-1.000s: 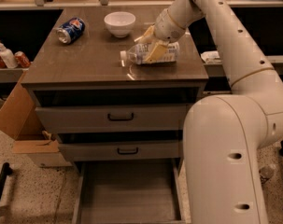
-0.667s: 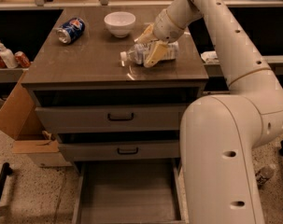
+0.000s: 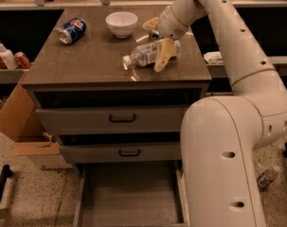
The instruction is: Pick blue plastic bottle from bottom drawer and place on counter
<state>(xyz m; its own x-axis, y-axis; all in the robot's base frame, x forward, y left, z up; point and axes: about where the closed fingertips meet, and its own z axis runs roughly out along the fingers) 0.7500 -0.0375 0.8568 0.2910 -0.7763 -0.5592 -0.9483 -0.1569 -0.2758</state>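
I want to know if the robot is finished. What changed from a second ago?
The tool spread its fingers apart and seems to have let go of the blue plastic bottle, which lies on its side on the counter. The bottle itself, the soda can, the white bowl and the open bottom drawer stayed where they were.

The blue plastic bottle (image 3: pixel 144 55), clear with a white cap and a pale label, lay on its side on the glossy grey-brown counter (image 3: pixel 86 56), towards the front right, cap pointing left. The gripper (image 3: pixel 153 47) sat over its base end, fingers spread apart. Below, the grey bottom drawer (image 3: pixel 129 193) stood pulled out.
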